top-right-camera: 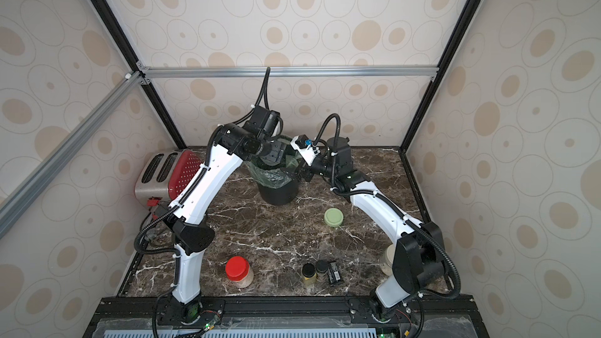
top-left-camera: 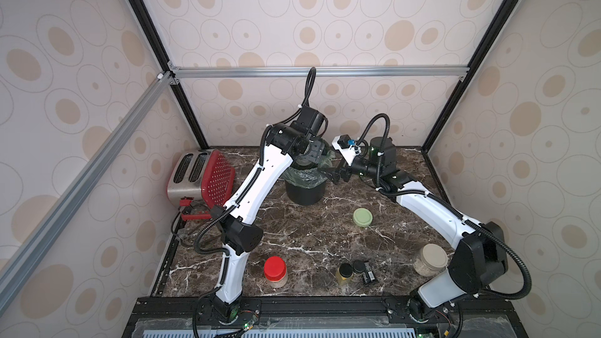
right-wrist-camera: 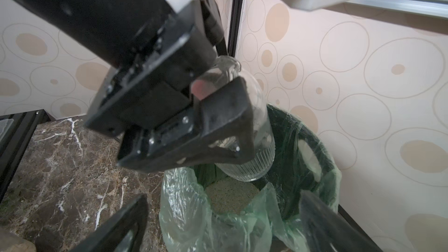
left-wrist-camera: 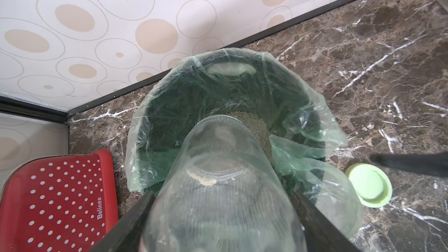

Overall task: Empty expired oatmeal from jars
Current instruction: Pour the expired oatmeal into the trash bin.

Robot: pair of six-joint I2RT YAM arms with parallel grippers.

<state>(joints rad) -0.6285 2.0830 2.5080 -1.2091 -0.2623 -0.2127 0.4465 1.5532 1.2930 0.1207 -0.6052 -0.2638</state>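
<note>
Upended jar point(left-wrist-camera: 218, 156), pinched in left tool point(left-wrist-camera: 223, 196), hangs above oatmeal point(left-wrist-camera: 253, 123) in bin point(top-left-camera: 304, 195); right tool point(right-wrist-camera: 223, 201) spread.

Cream walls point(top-left-camera: 325, 11) with ringed beige ovals, dark brown marble table point(top-left-camera: 309, 238) veined white, red toaster point(top-left-camera: 201, 173) dotted white, black bin point(top-left-camera: 304, 193), translucent green liner point(left-wrist-camera: 303, 117), clear ribbed jar point(left-wrist-camera: 218, 190), pale beige oatmeal point(right-wrist-camera: 230, 196), pale green lid point(top-left-camera: 363, 217), red lid point(top-left-camera: 274, 267), beige lid point(top-left-camera: 432, 255).
</note>
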